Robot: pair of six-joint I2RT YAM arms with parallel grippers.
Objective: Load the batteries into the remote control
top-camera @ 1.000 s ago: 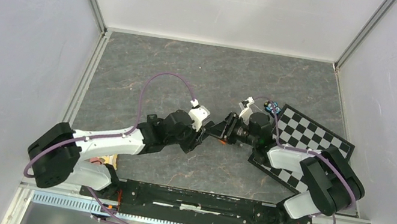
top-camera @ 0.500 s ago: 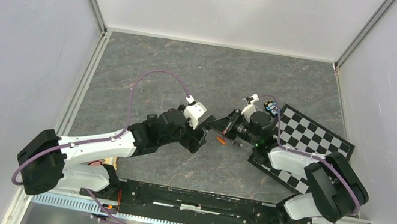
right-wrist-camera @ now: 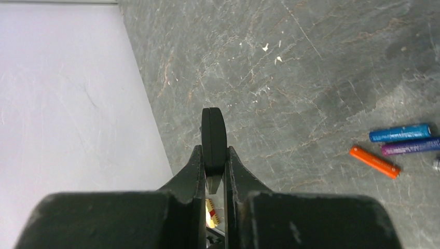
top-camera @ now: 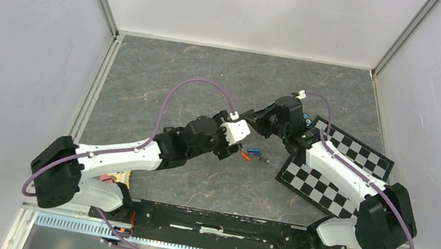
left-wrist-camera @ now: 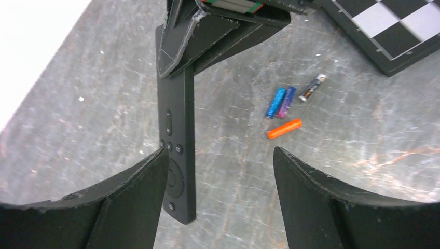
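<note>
My right gripper [right-wrist-camera: 214, 150] is shut on a slim black remote control [right-wrist-camera: 214, 134], seen end-on here. In the left wrist view the remote [left-wrist-camera: 176, 129] hangs button side up from the right gripper's fingers [left-wrist-camera: 192, 31]. Its free end sits between my open left jaws, close beside the left finger [left-wrist-camera: 129, 199]. My left gripper [left-wrist-camera: 219, 151] holds nothing. Several batteries lie loose on the table to the right: blue [left-wrist-camera: 275, 102], purple [left-wrist-camera: 286, 102], dark with silver [left-wrist-camera: 312, 86] and orange [left-wrist-camera: 284, 128]. From above, the batteries [top-camera: 252, 154] lie just right of the left gripper [top-camera: 227, 147] and below the right gripper [top-camera: 254, 118].
A black-and-white checkerboard [top-camera: 339, 165] lies flat at the right, its corner close to the batteries [left-wrist-camera: 394, 31]. Grey stone table [top-camera: 178, 77] inside white walls. A small yellow object [top-camera: 117, 178] sits by the left arm's base.
My right gripper has swung away from me with the remote. My left gripper has risen. The batteries, partly hidden under the grippers before, now all show on the table.
</note>
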